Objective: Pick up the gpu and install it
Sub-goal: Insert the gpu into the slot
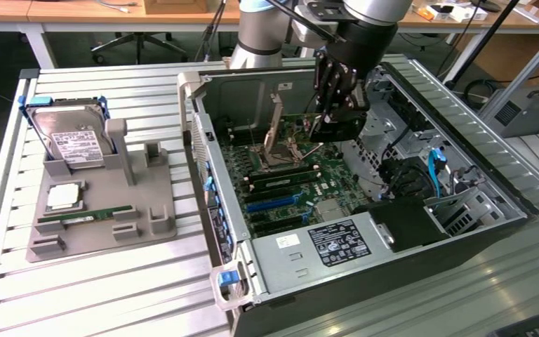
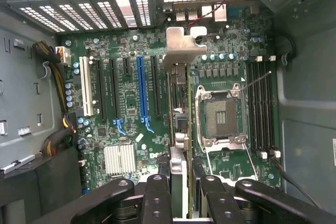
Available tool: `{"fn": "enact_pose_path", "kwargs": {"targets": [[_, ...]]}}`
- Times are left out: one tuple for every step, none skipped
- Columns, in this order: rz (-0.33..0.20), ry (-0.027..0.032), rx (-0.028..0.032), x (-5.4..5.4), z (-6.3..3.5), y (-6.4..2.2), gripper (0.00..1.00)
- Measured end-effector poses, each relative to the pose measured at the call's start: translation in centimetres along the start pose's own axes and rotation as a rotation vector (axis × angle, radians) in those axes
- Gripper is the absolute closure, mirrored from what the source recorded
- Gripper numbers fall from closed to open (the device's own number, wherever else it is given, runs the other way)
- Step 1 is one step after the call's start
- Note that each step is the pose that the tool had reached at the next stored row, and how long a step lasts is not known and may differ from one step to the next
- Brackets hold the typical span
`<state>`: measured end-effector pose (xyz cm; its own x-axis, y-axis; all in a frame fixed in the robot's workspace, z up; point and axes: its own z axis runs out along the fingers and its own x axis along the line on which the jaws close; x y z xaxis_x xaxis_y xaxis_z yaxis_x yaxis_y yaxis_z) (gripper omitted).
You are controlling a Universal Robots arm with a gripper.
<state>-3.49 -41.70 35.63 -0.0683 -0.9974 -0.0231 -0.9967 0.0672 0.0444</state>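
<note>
1. Inside the open computer case, the gpu is hanging edge-on above the motherboard, its silvery bracket pointing toward the case's rear slot covers.
2. The fingers are gripping the gpu from both sides, with the gripper sitting over the board.
3. On the tabletop, a grey tray is holding a hard drive and a green memory stick.

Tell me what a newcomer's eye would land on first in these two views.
The open black computer case lying on the slatted table, green motherboard exposed. The black gripper hangs inside it, shut on a thin flat green card with a silvery bracket, edge-on above the board. At the exterior view's left, a grey parts tray holds a silver hard drive.
</note>
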Motion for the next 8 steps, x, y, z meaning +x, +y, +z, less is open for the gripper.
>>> {"fn": "enact_pose_path", "kwargs": {"targets": [[-0.002,0.0001,-0.0001,0.00,0.00,0.00,0.73],[-0.004,0.0002,-0.0001,0.00,0.00,0.00,0.73],[-0.006,0.0003,-0.0002,0.00,0.00,0.00,0.73],[-0.008,0.0004,-0.0002,0.00,0.00,0.00,0.73],[-0.011,0.0005,-0.0003,0.00,0.00,0.00,0.73],[-0.015,0.0006,-0.0003,0.00,0.00,0.00,0.73],[-0.019,0.0008,-0.0004,0.00,0.01,0.00,0.73],[-0.022,0.0010,-0.0005,0.00,0.01,0.00,0.73]]}}
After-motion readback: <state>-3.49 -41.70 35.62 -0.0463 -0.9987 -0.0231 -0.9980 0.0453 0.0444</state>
